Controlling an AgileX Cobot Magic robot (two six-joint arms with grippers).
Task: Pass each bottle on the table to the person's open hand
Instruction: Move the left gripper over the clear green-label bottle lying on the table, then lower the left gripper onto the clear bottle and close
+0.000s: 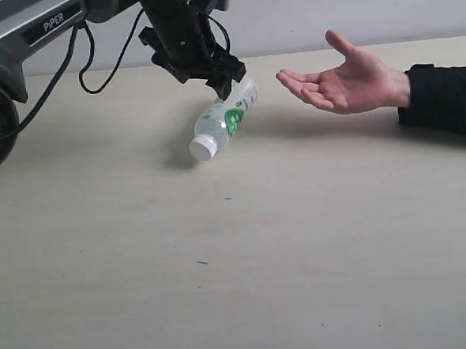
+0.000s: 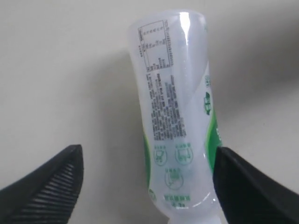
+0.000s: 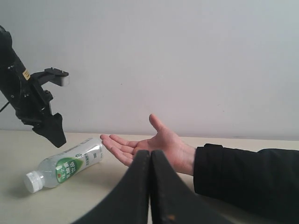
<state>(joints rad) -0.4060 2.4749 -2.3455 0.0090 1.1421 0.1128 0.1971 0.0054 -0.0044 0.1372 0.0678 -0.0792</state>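
Left hand (image 1: 224,85) sat in the upper middle of the exterior view, hanging off the grey arm that entered from the upper left. A black cable (image 1: 91,72) looped beside the arm. In the left wrist view its two black ribbed fingers (image 2: 56,182) stood wide apart with the bottle (image 1: 228,118) between them. One finger overlapped the bottle's edge in that view, but did not touch it.

The bottle was clear, with a white-green label (image 1: 235,115) and a white cap (image 1: 204,147). It lay tilted at centre frame, cap end low toward the lower left and base toward the upper right, below the left hand's tips. The bottle rested on the counter (image 1: 301,257). The label's small print was not legible.

The person's open hand (image 1: 345,84) was palm up in the upper right, just beside the bottle's base but not touching it. The black sleeve (image 1: 442,98) was cut off by the right frame edge.

Right hand (image 3: 150,182) appeared only in its own wrist view, at bottom centre. Its fingers were pressed together with nothing between them, and they partly hid the counter and the wrist behind them.
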